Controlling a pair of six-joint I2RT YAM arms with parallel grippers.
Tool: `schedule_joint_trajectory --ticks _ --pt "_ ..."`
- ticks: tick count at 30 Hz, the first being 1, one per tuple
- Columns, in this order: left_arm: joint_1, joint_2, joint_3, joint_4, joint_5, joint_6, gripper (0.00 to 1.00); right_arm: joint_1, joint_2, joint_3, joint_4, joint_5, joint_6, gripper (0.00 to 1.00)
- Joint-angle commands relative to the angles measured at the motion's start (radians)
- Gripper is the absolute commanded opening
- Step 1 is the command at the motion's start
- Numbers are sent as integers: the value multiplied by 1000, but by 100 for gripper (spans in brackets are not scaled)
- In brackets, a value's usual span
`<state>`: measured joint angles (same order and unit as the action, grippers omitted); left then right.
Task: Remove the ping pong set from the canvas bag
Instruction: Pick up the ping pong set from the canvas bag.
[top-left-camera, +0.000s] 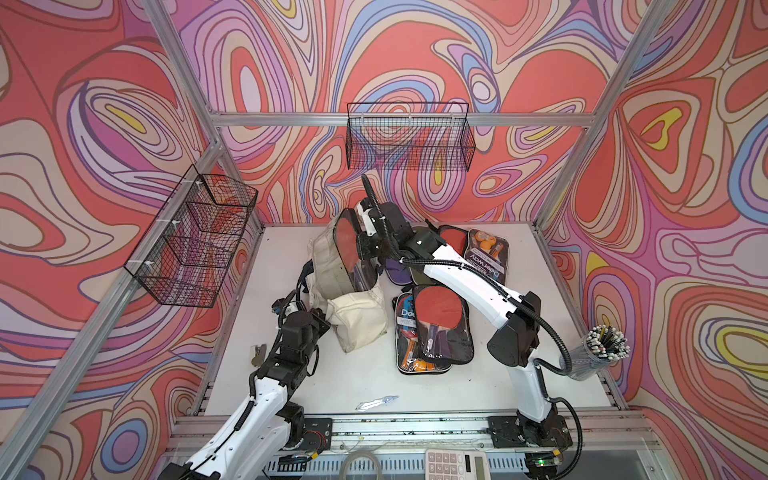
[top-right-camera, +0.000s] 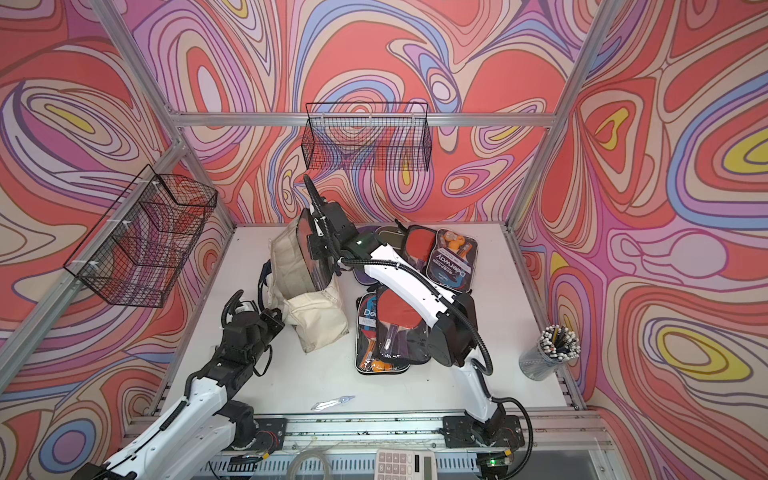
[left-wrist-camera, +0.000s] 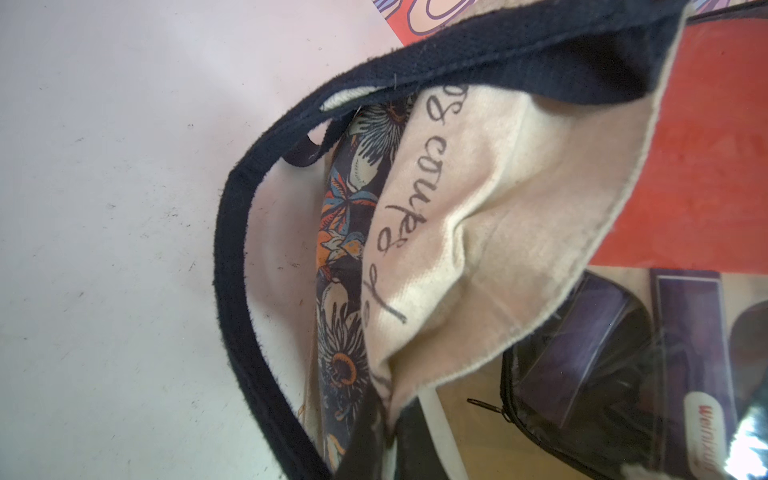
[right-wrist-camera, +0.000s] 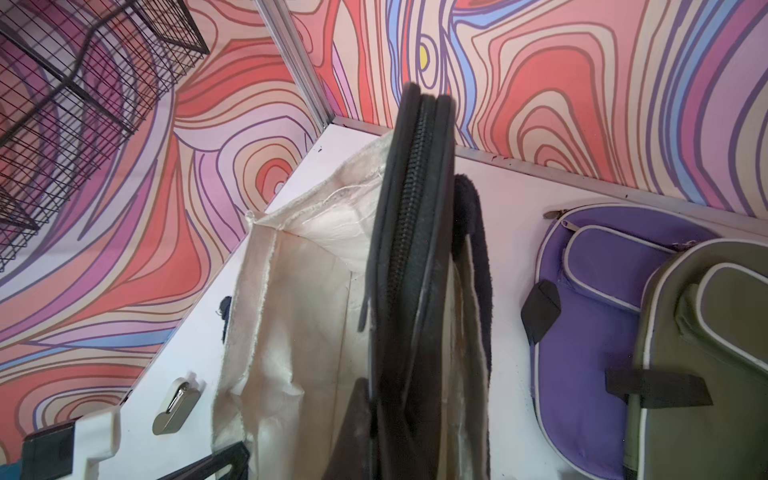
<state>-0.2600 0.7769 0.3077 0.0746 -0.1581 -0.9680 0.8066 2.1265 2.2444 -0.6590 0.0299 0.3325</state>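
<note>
The cream canvas bag (top-left-camera: 328, 266) stands on the white table (top-left-camera: 291, 374) with its mouth open upward; it shows in both top views (top-right-camera: 286, 262). A ping pong set (top-left-camera: 345, 243) in a clear zip case, with a red paddle inside, sticks partway out of that mouth. My right gripper (top-left-camera: 362, 246) is shut on the case's zip edge (right-wrist-camera: 415, 249), above the bag's cream inside (right-wrist-camera: 299, 316). My left gripper (top-left-camera: 322, 318) is shut on the bag's rim (left-wrist-camera: 478, 232), beside a navy strap (left-wrist-camera: 232, 270). The red paddle (left-wrist-camera: 706, 145) shows just past the rim.
More ping pong sets lie right of the bag (top-left-camera: 432, 328) and at the back right (top-left-camera: 486, 249), along with a purple case (right-wrist-camera: 590, 316) and an olive case (right-wrist-camera: 706, 374). Wire baskets hang on the left (top-left-camera: 195, 241) and back (top-left-camera: 409, 137) walls. A pencil cup (top-left-camera: 598, 353) stands at the right edge.
</note>
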Motion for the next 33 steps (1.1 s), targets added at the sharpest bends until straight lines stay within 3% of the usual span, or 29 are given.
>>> schedule_joint_trajectory --ticks 1,14,33 --pt "7 13 32 -21 -25 17 0 10 -81 55 66 11 -12 0" --pt "7 21 50 -24 -46 22 0 12 -140 110 55 23 -17 0" --pt "20 16 53 -52 -80 35 0 12 -360 12 22 120 -32 0"
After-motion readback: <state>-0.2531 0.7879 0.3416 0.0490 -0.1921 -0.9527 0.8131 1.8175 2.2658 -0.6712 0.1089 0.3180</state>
